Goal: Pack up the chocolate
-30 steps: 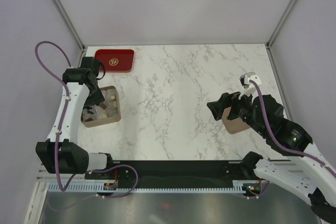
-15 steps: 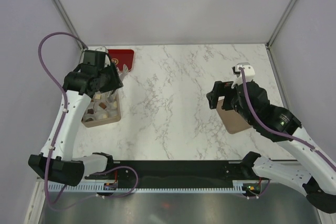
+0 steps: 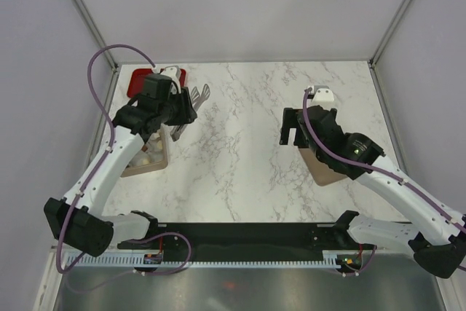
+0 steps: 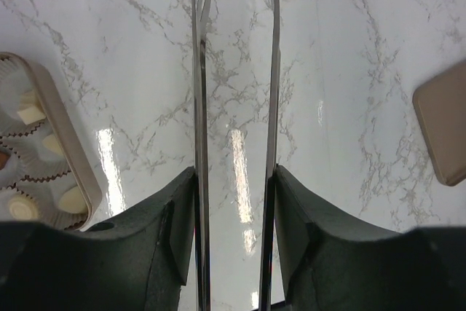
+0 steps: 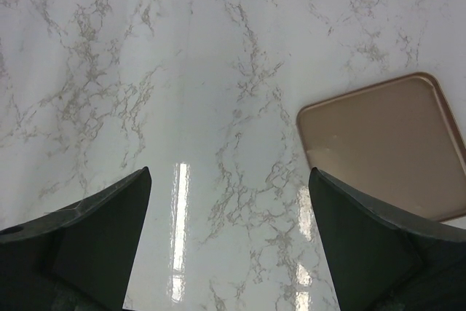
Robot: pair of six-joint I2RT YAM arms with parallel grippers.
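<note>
The chocolate lies as small cream pieces in paper cups inside a tan box at the left; in the top view the box is mostly hidden under my left arm. My left gripper is above the table, right of the box, shut on metal tongs whose two blades stand apart with nothing between them. My right gripper is open and empty, hovering over bare marble just left of the flat tan lid. It shows the same in its wrist view.
A red tray sits at the back left corner, partly behind my left arm. The tan lid lies flat on the right. Grey walls and metal posts close in the marble table.
My left arm has risen out of the box and swung right and back with the tongs. My right gripper has moved left and back, off the lid.
</note>
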